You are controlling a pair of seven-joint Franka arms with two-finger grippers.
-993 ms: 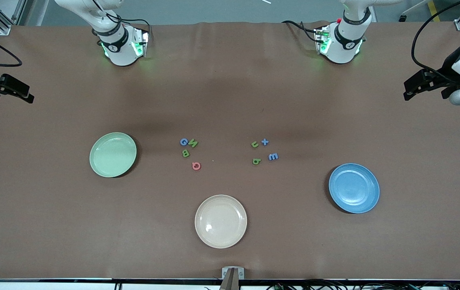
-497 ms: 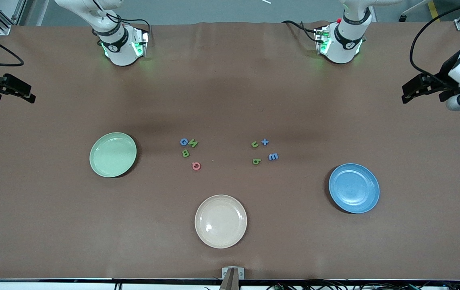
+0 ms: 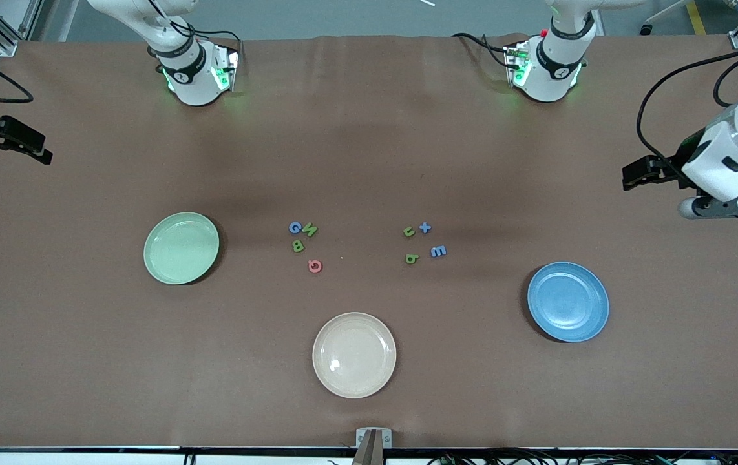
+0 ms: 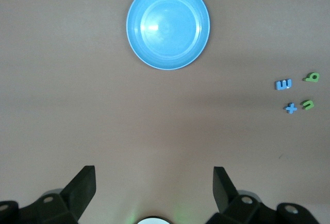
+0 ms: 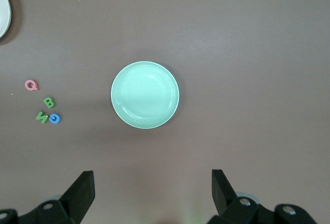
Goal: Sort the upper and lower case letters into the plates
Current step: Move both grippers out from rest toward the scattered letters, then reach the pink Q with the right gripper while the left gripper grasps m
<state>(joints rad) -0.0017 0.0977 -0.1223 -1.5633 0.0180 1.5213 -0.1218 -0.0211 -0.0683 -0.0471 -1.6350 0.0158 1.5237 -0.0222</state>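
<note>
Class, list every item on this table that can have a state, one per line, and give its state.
mint green plate: empty
blue plate: empty
cream plate: empty
capital letters: loose on the table, unsorted
small letters: loose on the table, unsorted
left gripper: open, holding nothing
right gripper: open, holding nothing

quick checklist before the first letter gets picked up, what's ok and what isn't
1. Left tool open, holding nothing: ok.
2. Right tool open, holding nothing: ok.
3. Mint green plate and blue plate hold nothing: ok.
4. Capitals lie in one group toward the mint green plate, small letters in another toward the blue plate, all on the table: ok.
5. Either tool over a letter: not ok; both hang at the table's ends.
6. Cream plate apart from the letters: ok.
</note>
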